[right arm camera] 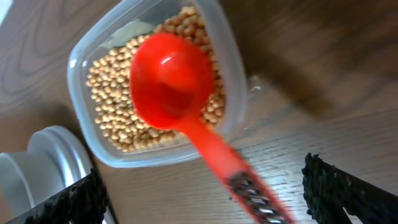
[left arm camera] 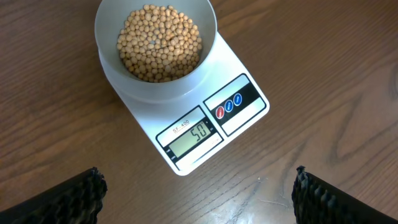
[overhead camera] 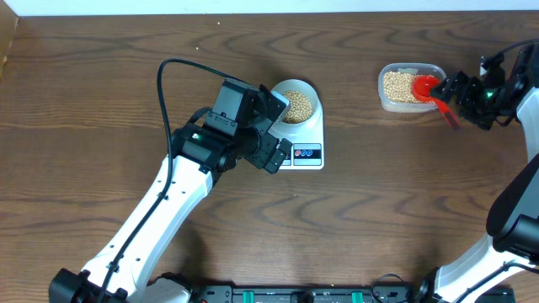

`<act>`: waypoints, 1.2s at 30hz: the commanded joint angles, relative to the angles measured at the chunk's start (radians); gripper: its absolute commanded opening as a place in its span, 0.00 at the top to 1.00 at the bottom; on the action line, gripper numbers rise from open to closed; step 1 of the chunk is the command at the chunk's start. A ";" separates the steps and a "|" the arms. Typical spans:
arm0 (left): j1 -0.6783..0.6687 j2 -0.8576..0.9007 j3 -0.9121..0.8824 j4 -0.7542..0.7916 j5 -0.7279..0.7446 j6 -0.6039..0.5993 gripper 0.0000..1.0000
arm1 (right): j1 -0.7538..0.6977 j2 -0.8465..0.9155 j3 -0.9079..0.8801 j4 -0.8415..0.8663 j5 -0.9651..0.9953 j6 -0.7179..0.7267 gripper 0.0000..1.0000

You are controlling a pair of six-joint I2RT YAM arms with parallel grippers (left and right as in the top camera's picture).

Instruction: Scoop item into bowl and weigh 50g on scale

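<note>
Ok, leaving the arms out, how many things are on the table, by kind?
Bowl: 1
Scale: 1
Clear tub: 1
Red scoop: 1
Total: 4

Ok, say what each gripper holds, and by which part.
Nothing: left gripper and right gripper are open; the red scoop lies free, its head in the tub.

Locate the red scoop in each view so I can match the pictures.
Overhead: red scoop at far right, cup in the clear tub, handle pointing lower right.
Left wrist: not in it.
Right wrist: centre, cup over the beans, handle running lower right.
Shared landmark: the clear tub of beans, in overhead and right wrist.
</note>
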 commanded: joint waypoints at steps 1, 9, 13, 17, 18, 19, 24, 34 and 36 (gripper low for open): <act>0.004 0.008 0.000 -0.004 0.005 0.016 0.02 | -0.003 0.005 0.000 -0.002 0.061 0.033 0.01; 0.004 0.008 0.000 -0.004 0.005 0.016 0.02 | -0.031 -0.089 0.076 -0.103 0.119 0.027 0.01; 0.004 0.008 0.000 -0.004 0.005 0.016 0.02 | -0.017 -0.209 0.086 -0.126 0.071 -0.055 0.01; 0.004 0.008 0.000 -0.004 0.005 0.016 0.02 | 0.017 -0.352 0.086 -0.178 0.010 -0.151 0.01; 0.004 0.008 0.000 -0.004 0.005 0.016 0.02 | 0.027 -0.389 0.086 -0.198 0.010 -0.160 0.01; 0.004 0.008 0.000 -0.004 0.005 0.016 0.02 | 0.038 -0.426 0.086 -0.218 0.010 -0.165 0.01; 0.004 0.008 0.000 -0.004 0.005 0.016 0.02 | 0.099 -0.593 0.086 -0.322 -0.004 -0.166 0.01; 0.004 0.008 0.000 -0.004 0.005 0.016 0.02 | 0.138 -0.815 0.086 -0.598 0.000 -0.166 0.01; 0.004 0.008 0.000 -0.004 0.005 0.016 0.02 | 0.138 -0.839 0.086 -0.631 0.005 -0.166 0.01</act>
